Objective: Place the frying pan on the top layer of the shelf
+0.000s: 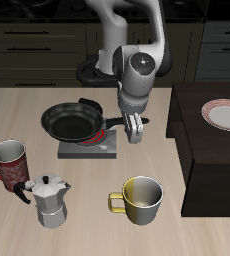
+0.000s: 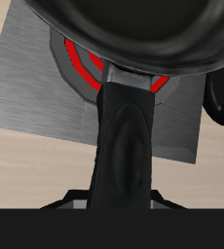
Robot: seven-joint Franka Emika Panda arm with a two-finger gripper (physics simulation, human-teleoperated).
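The frying pan (image 1: 71,120), round and glossy black, rests on a grey stove plate (image 1: 87,150) with a red ring. Its long handle (image 1: 115,125) points toward the shelf (image 1: 202,160), the big dark unit beside it. My gripper (image 1: 135,130) hangs straight down at the handle's end. In the wrist view the handle (image 2: 124,136) fills the middle and runs up to the pan (image 2: 133,34). My gripper (image 2: 122,201) has its grey fingers (image 2: 73,201) pressed close on both sides of the handle, so it looks shut on it.
A white plate with a red rim (image 1: 227,115) lies on the shelf's top. Nearer the front edge stand a red mug (image 1: 11,158), a metal moka pot (image 1: 50,198) and a yellow-white mug (image 1: 140,198). Dark cabinets line the back.
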